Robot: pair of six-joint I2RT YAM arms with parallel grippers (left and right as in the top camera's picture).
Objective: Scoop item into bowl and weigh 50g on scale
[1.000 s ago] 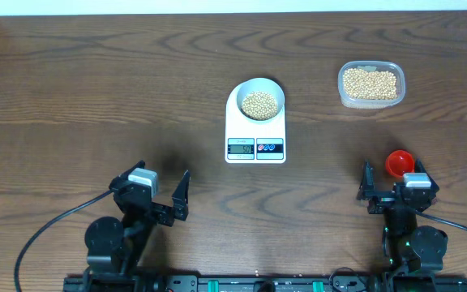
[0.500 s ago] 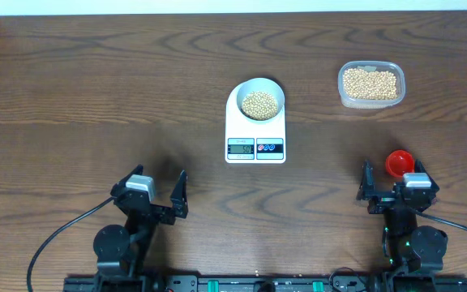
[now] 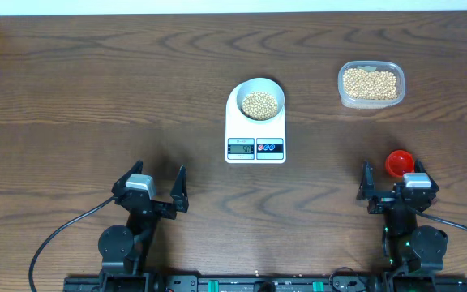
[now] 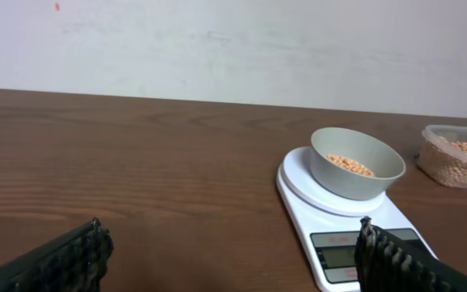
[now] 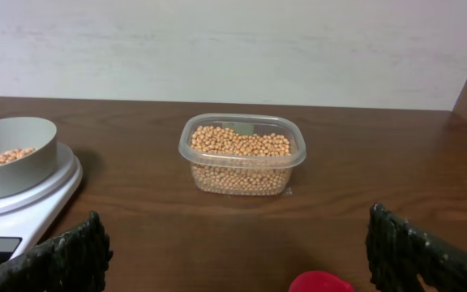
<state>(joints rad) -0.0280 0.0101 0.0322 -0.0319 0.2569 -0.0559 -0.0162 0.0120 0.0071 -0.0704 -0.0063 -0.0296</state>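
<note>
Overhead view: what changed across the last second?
The left gripper drew back slightly toward the robot's base, jaws open and empty; nothing was grasped or released. The right gripper, the red scoop, the bowl of beans on the scale and the clear tub stayed put.

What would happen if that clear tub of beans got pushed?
The clear tub would probably slide rather than tip: it sits low and wide on the table. It is nearly full of beans, so likely heavy for its size. With no lid, a sharp shove might spill some, and round beans would roll.
</note>
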